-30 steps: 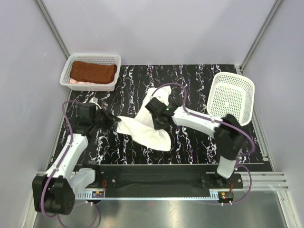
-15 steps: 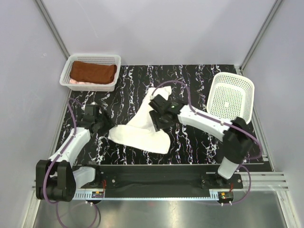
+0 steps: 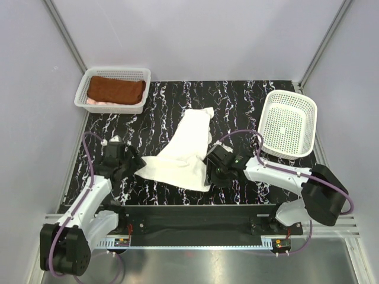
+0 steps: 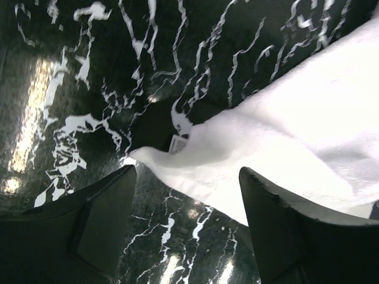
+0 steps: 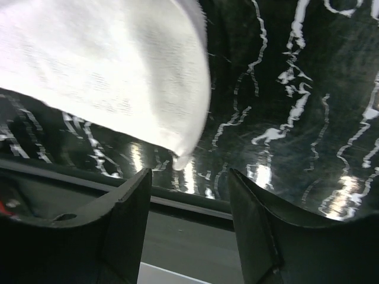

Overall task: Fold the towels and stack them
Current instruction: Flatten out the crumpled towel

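Rust-brown towel [image 3: 116,90] over pink one [image 3: 95,102] in L basket [image 3: 118,72] (white towel [image 3: 180,157] outside).

Loose towel [image 3: 183,151] spread mid-table [image 3: 249,100]. Left gripper [image 3: 132,162] just off its left corner, right gripper [image 3: 212,171] beside its near-right corner. Stacked towels [image 3: 116,90] in far-left-corner basket [image 3: 115,71]; second basket [image 3: 288,97] at right edge.

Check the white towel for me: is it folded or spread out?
Spread out, not neatly folded: the white towel lies loose and rumpled on the table, a long uneven shape without squared edges.
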Available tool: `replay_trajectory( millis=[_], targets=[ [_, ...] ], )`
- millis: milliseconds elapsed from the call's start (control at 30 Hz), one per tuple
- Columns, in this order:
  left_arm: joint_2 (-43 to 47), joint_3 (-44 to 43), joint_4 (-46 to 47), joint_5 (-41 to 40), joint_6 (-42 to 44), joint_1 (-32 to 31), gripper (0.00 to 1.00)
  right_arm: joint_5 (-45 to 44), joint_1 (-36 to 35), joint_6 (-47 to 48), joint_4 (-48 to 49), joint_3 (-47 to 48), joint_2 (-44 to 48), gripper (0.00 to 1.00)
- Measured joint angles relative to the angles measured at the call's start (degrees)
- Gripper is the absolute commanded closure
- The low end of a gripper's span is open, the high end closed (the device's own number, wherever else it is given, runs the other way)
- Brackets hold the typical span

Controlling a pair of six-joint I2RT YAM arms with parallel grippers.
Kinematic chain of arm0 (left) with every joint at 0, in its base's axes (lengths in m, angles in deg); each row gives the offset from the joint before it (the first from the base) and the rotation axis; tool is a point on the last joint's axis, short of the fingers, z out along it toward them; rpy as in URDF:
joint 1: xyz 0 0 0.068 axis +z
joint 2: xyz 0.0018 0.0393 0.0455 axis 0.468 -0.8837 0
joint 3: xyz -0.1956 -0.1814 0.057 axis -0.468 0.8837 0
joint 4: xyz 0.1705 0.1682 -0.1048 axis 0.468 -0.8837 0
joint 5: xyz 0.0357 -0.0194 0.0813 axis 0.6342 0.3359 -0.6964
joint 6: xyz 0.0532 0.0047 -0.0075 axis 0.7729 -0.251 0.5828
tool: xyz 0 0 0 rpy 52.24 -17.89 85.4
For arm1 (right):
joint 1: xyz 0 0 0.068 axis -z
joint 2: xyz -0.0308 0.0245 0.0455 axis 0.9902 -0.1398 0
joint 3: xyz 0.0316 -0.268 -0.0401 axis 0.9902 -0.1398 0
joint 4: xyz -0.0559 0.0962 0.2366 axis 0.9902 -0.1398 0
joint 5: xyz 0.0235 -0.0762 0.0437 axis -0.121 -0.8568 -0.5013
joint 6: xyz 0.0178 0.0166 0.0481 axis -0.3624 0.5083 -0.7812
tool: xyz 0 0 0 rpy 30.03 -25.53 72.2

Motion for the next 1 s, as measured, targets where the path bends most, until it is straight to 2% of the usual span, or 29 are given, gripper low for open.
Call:
replay_trajectory(
  millis=[133,267,400,433,567,600,833,1000],
  targets=[
    [3.23,5.88,2.97,0.20,-1.05,0.00,0.24,0.39,-0.33,-3.89,5.73,-2.67,2.80,0.39],
    [5.16,8.11,5.09,0.55,-1.66,0.00,0.24,0.44,-0.55,-6.78,9.38,-4.87,2.38,0.41],
    [2.95,8.11,6.08,0.50,-2.16,0.00,0.24,0.44,-0.55,-8.92,12.00,-5.18,-1.09,0.48],
    [1.81,8.11,6.01,0.31,-2.34,0.00,0.24,0.39,-0.55,-9.38,12.63,-5.35,-1.97,0.60],
    [-0.55,8.11,6.19,-0.50,-2.60,0.00,0.24,-1.11,-0.57,-10.25,13.25,-6.12,-3.67,0.95],
    [-0.68,8.20,6.62,-0.63,-2.58,0.00,0.25,-2.19,-0.59,-10.29,12.90,-6.14,-3.63,1.00],
    [0.39,10.16,10.71,-0.48,-2.08,-0.13,0.29,-9.62,-0.17,-9.46,8.22,-4.13,1.33,1.00],
    [0.33,11.23,13.27,1.79,-1.99,-1.01,0.30,-10.08,3.41,-7.69,8.63,-1.11,1.86,1.00]
  ],
)
